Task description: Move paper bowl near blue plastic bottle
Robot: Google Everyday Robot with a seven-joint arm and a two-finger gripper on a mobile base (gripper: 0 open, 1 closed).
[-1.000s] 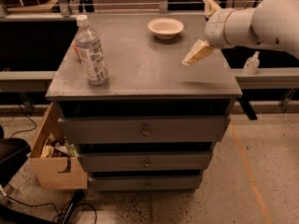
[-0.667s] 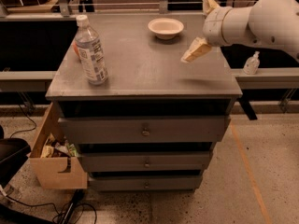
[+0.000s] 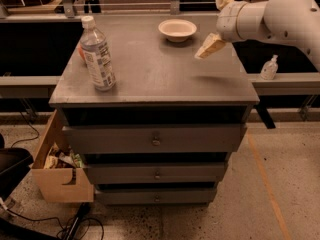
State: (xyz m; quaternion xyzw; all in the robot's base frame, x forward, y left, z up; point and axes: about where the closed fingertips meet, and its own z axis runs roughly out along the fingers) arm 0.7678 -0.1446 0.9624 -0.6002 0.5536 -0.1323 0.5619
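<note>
Pincer: The pincer [image 3: 207, 23] hangs above the back right part of the surface [image 3: 160, 79], at the end of a white arm [image 3: 280, 16] that reaches in from the right edge of the view.
Pincer state: Its two tan fingers are spread wide, one pointing up and one [image 3: 210, 46] angled down toward the surface, and nothing is held between them.
Paper bowl: The paper bowl [image 3: 177, 29] sits upright on the surface near the back edge. It is close to the pincer on its picture-left side but clear of both fingers and untouched.
Blue plastic bottle: The blue plastic bottle [image 3: 97, 54] stands upright near the left edge of the surface with its white cap on. It is well apart from the bowl and farther again from the pincer.
Surface: This is the grey top of a cabinet with three drawers [image 3: 156, 140] stacked below it.
Beyond: A small pump bottle [image 3: 269, 68] stands on a ledge past the cabinet's right side, under the arm.
Floor: An open cardboard box [image 3: 62, 179] holding odds and ends leans by the cabinet's lower left corner.
</note>
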